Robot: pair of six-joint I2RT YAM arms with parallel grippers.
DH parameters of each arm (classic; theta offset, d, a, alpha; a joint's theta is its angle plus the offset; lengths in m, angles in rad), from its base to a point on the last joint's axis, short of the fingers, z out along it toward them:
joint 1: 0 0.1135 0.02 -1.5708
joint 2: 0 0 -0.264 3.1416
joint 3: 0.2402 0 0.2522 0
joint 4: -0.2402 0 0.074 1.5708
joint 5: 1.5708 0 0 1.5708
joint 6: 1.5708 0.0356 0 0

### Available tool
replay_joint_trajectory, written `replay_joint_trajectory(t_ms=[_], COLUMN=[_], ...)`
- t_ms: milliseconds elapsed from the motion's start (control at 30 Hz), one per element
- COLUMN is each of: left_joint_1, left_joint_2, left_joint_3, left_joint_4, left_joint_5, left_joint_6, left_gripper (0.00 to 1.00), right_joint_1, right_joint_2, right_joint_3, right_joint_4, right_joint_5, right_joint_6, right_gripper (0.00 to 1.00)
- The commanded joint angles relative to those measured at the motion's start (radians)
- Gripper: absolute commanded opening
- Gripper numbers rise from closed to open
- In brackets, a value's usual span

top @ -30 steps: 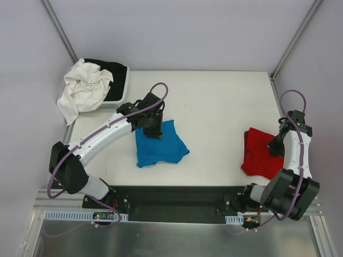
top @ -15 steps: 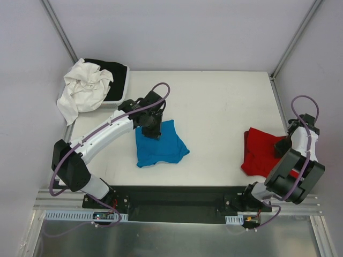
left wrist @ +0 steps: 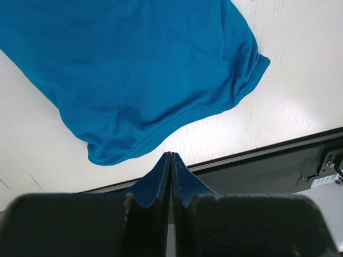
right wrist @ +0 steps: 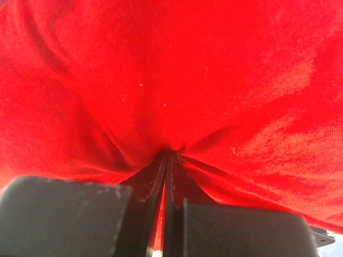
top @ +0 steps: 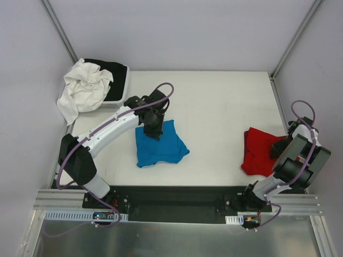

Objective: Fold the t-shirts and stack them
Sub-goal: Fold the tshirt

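White table (top: 225,107) w/ grey walls around. Left arm (top: 107,131) reached fwd over the table, wrist pitched down. Left gripper (left wrist: 170,163) was shut and empty, held above the blue t-shirt (top: 161,145). Right arm (top: 300,155) sat folded tight at the table's right edge, right gripper (right wrist: 167,158) clamped on bunched cloth of the red t-shirt (top: 258,152). Count: 2 arms, 2 t-shirts, well apart, blue centre-left, red at right, both lying on the table. 1 tray (top: 126,85) at the far-left corner held 1 black garment (top: 112,69), w/ 1 white garment (top: 83,91) heaped on it & spilling over the edge.
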Motion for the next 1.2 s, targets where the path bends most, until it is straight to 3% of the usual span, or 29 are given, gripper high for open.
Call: replay_joint_trajectory(t_ms=[0,800,1167], left_joint_1=[-0.008,0.000,0.032], left_joint_2=[0.031,0.188,0.136], left_joint_3=[0.048,0.181,0.127], left_joint_4=[-0.052,-0.054,-0.054], left_joint_5=[-0.017,0.009,0.013], left_joint_6=[0.010,0.027,0.051], left_gripper=[0.01,0.01,0.01], right_joint_1=[0.008,0.460,0.537], right_joint_2=[0.085,0.208,0.300], right_joint_3=[-0.013,0.211,0.341], right_joint_4=[0.091,-0.015,-0.033], right_joint_5=[-0.055,-0.018,-0.006], right_joint_6=[0.037,0.091,0.158], right_gripper=[0.01,0.01,0.01])
